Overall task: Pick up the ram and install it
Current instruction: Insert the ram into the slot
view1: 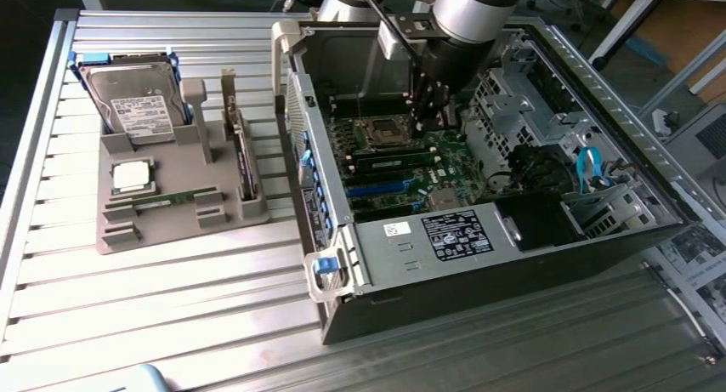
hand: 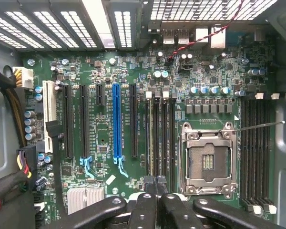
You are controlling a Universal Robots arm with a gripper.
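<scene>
A long green ram stick point(view1: 170, 197) lies flat in the grey holder point(view1: 125, 230) at the exterior view's left, outside the case. My gripper point(view1: 433, 111) is down inside the open computer case point(view1: 477, 264), over the motherboard beside the CPU socket point(view1: 380, 133). In the wrist view the black fingers point(hand: 143, 210) are pressed together, and the gripper point(hand: 155, 183) sits at the end of the dark memory slots point(hand: 160, 138) next to the empty CPU socket point(hand: 208, 160). Nothing shows between the fingers. I cannot tell whether a stick sits in the slot under them.
The holder also carries a silver hard drive point(view1: 136, 103), a square CPU chip point(view1: 133, 175) and an upright card point(view1: 241, 150). Case walls, a drive cage point(view1: 511, 103) and cables point(view1: 587, 171) crowd the arm. A second bank of slots point(hand: 257, 152) lies beyond the socket.
</scene>
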